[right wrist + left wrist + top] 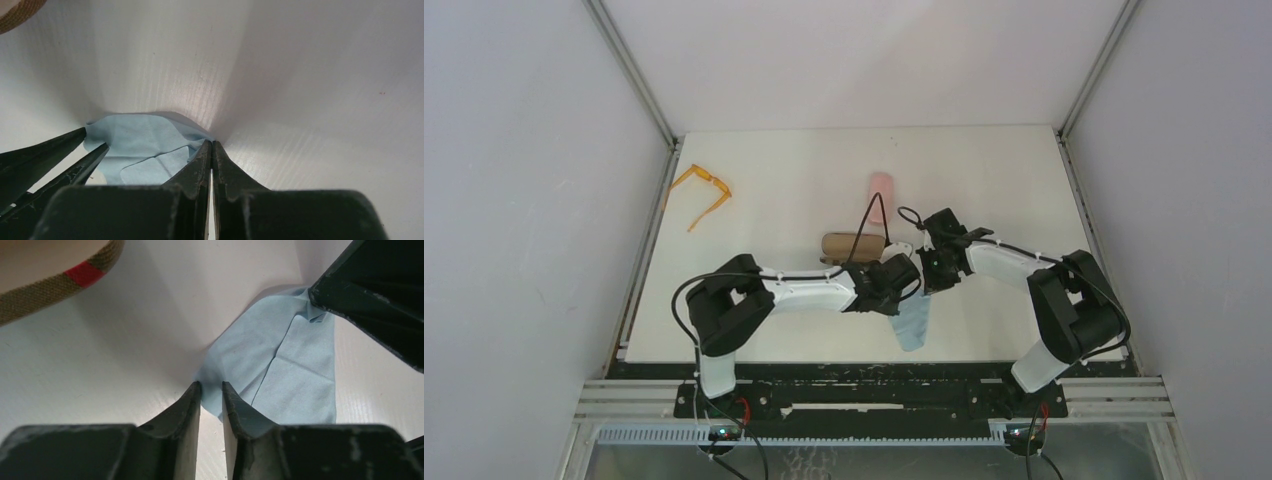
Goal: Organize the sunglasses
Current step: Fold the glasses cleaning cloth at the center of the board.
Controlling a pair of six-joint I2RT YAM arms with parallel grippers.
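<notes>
Mid-table, the left gripper (pixel 211 387) is closed to a slit, pinching one corner of a soft, creased blue cloth (pixel 280 375). The right gripper (pixel 211 145), pressed together, pinches another corner. At eleven o'clock lies a woven brown case (pixel 852 245), a smooth pink case (pixel 881 187) beyond. The thin orange sunglasses (pixel 704 192) lie unfolded at ten o'clock, far left.

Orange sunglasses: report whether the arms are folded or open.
Open. In the top view, the orange sunglasses show one thin arm angling well away from the front instead of tucked behind it. The other arm is too small to judge.
</notes>
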